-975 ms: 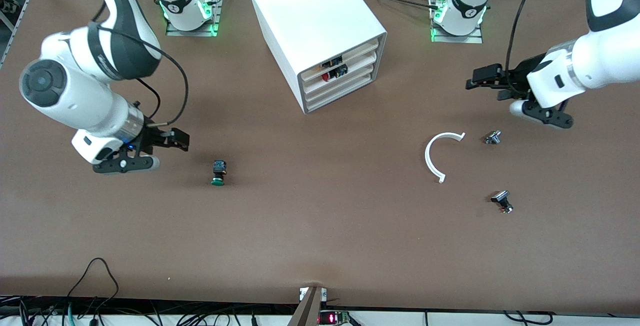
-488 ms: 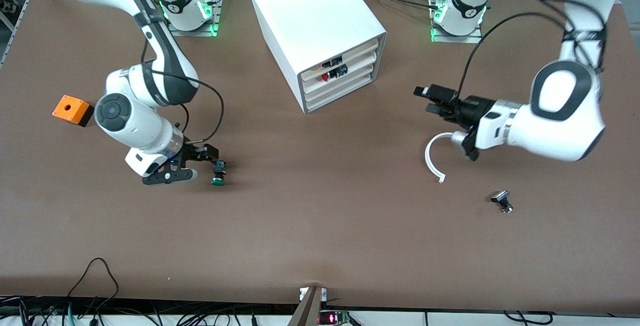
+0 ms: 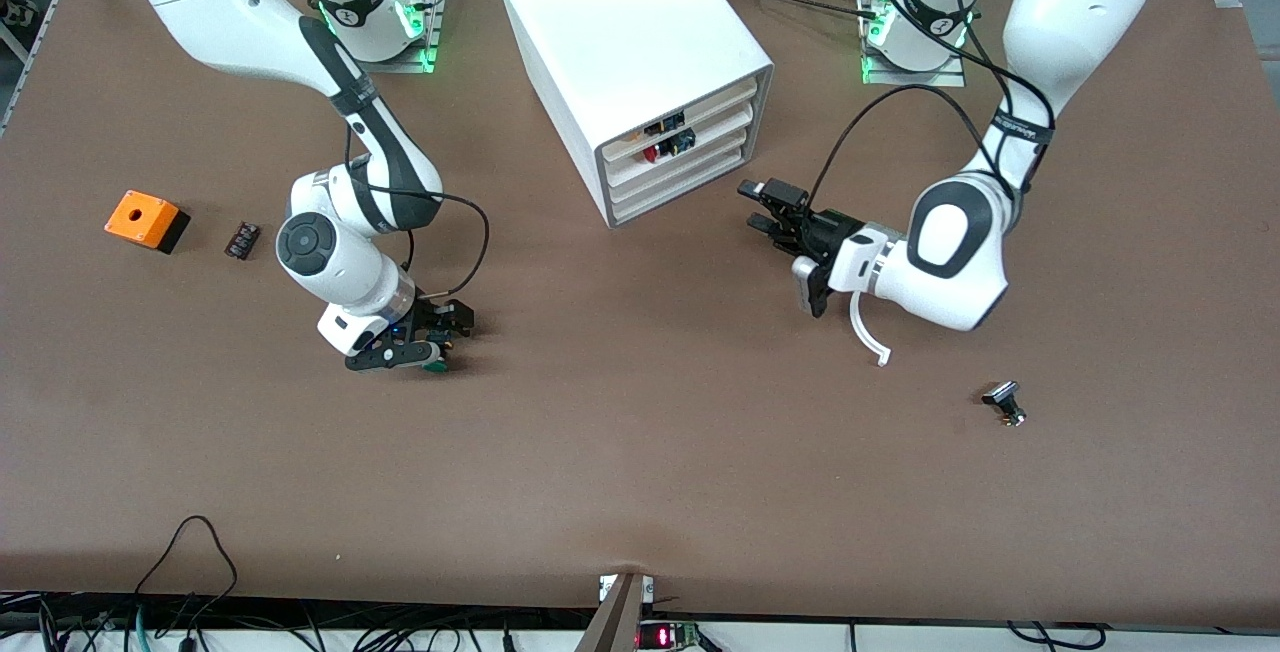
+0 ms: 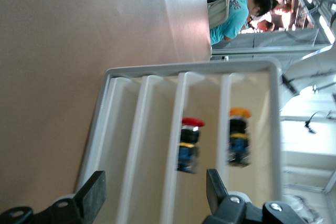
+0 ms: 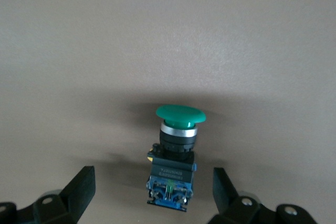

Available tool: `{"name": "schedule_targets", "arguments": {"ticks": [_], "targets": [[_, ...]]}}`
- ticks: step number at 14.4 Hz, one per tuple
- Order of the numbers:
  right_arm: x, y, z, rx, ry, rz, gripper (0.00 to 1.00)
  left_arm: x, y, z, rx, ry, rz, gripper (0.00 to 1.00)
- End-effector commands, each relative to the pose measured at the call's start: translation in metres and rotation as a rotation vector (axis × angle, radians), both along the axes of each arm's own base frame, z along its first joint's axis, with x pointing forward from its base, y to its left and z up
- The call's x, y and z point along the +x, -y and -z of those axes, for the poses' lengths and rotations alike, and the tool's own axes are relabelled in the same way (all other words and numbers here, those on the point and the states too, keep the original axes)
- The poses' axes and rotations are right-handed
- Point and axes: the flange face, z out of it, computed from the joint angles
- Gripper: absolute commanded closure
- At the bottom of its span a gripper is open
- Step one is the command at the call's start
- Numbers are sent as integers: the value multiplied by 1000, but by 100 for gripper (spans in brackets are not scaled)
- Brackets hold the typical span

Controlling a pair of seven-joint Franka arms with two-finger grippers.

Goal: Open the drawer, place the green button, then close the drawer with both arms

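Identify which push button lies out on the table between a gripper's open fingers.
The green-capped button, lying between the right gripper's open fingers. The red-capped button and orange-capped button sit inside the cabinet.

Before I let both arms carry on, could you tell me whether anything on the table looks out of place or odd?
Nothing looks damaged or spilled. The green button lies on its side between the open right gripper's fingers. The white cabinet sits askew, its front open, the open left gripper facing it. A loose white curved strip lies partly under the left arm.
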Motion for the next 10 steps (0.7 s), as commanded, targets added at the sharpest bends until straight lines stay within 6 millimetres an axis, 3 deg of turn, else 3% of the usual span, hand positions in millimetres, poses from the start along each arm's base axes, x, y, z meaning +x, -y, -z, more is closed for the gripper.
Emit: {"name": "schedule_targets", "arguments": {"ticks": [1, 5, 10], "targets": [[-2, -2, 4, -3, 3, -18, 12, -21, -17, 12, -63, 62, -32, 30], [-1, -1, 4, -6, 2, -19, 50, -50, -14, 45, -18, 83, -47, 35], [-1, 2, 9, -10, -3, -18, 82, -87, 10, 69, -95, 40, -141, 46]]}}
